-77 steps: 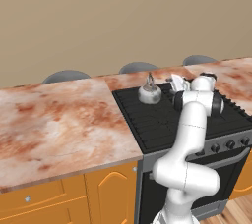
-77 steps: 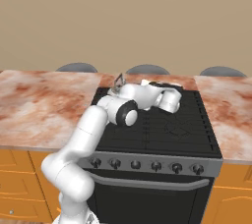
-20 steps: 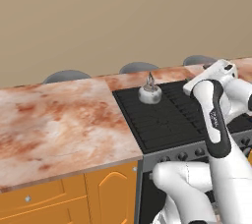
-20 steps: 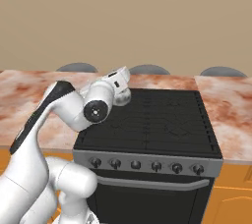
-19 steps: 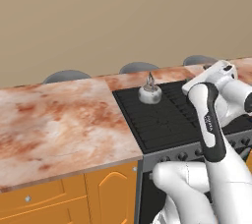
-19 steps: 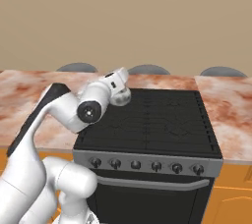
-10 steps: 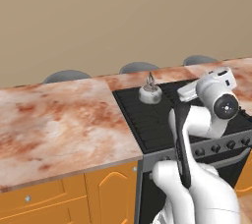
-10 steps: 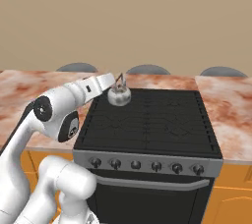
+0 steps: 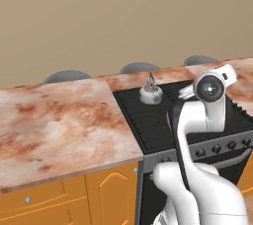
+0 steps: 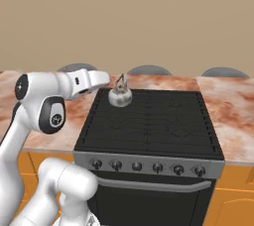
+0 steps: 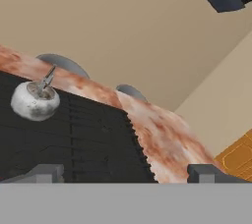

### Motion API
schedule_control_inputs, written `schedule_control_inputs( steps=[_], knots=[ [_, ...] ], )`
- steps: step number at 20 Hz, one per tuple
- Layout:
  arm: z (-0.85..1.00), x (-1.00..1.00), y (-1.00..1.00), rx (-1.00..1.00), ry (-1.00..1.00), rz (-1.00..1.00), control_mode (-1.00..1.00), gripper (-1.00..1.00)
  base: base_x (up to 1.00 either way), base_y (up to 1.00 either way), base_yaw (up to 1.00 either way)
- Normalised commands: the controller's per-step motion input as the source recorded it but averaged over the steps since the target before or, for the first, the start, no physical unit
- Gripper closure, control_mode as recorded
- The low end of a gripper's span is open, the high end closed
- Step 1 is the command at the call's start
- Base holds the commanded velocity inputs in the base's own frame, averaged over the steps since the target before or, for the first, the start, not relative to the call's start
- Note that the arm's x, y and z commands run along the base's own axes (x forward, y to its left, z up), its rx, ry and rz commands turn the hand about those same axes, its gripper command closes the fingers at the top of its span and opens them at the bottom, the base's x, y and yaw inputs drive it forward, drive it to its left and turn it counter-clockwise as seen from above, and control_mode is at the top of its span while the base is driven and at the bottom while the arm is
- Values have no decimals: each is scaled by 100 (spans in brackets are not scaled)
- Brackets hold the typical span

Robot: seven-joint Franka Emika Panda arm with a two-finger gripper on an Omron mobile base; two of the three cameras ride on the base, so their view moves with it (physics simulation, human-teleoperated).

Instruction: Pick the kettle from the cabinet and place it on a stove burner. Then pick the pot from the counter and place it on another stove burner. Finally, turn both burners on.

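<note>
Kettle (image 10: pixel 119 95) at stove's (image 10: pixel 149 136) back-left corner

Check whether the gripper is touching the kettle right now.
Apart. In the hand view the gripper stands open at the bottom edge, with black stove grate between it and the kettle sitting far up-left.

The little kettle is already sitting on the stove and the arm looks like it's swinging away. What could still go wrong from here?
Two things, I'd guess. The kettle stands on the stove's back corner beside the arm; a wide swing could knock it off its burner. The pincer is open and holds nothing, and the pot isn't among the things visible, so the base may have to drive to it, and carrying the pot back could bump the kettle.
</note>
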Motion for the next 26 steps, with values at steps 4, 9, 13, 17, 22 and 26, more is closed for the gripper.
schedule_control_inputs(
  steps=[4, 9, 13, 17, 22, 26],
  knots=[
    [0, -1, 5, -1, 10, -3, -100, -100, 0, 0, 0],
    [0, 0, 6, -1, 1, 0, -100, -100, 0, 0, 0],
    [0, 0, 0, 0, 0, 0, -100, -100, 0, 0, 0],
    [0, 0, 0, 0, 0, 0, 100, -100, -25, 0, -4],
    [0, 0, 0, 0, 0, 0, 100, -100, -57, -8, -20],
    [0, 0, 0, 0, 0, 0, 100, -100, -48, -13, -24]
  ],
)
